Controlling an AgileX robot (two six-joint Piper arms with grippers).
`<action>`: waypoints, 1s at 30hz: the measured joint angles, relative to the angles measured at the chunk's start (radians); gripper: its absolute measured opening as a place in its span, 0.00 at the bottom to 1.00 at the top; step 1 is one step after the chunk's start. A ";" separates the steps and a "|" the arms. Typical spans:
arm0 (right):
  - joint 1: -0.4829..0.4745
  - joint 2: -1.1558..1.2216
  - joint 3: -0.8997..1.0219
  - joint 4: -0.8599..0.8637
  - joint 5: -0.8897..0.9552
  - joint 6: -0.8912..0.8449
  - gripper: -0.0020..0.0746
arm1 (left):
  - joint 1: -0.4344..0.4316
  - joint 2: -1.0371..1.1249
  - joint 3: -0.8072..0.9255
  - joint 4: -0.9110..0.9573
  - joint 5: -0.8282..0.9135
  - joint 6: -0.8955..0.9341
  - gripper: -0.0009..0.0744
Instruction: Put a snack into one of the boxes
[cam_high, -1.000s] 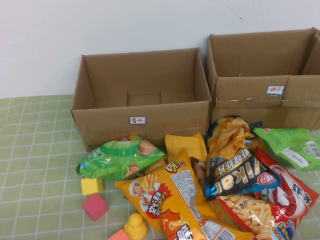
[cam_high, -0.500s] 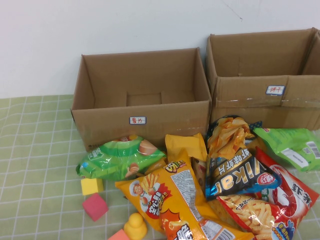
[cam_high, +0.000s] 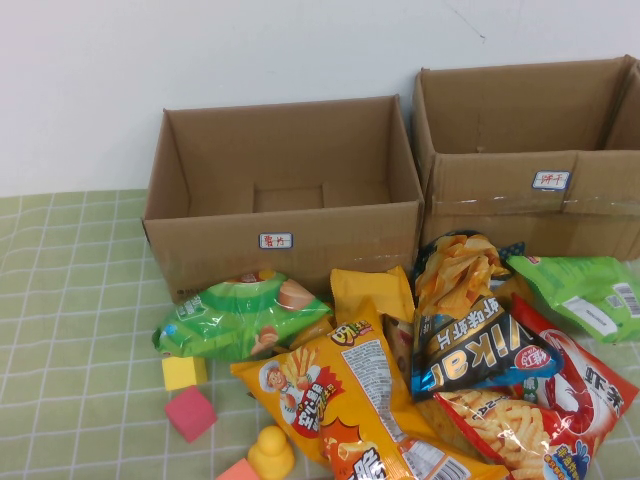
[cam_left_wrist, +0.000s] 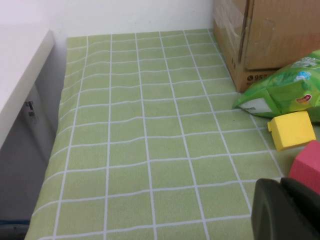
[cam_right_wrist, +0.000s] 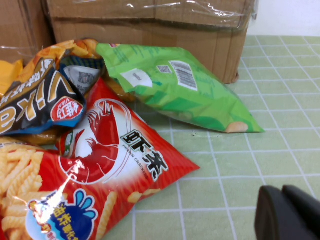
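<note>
a: left hand (cam_left_wrist: 287, 210) and right hand (cam_right_wrist: 290, 212) both closed, empty, high over the surface (cam_left_wrist: 150, 150), short of the pile.
b: target box (cam_high: 285, 200) at rear, open. risk?
a: snack bags (cam_high: 350, 390) overlap; a grab may drag neighbours or slip.
</note>
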 joint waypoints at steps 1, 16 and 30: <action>0.000 0.000 0.000 0.000 0.000 0.000 0.02 | 0.000 0.000 0.000 0.000 0.000 0.000 0.01; 0.000 0.000 0.000 0.000 0.000 0.000 0.02 | 0.000 0.000 0.000 -0.004 0.000 0.000 0.01; 0.000 0.000 0.009 0.043 -0.273 0.000 0.02 | 0.000 0.000 0.007 -0.008 -0.369 -0.002 0.01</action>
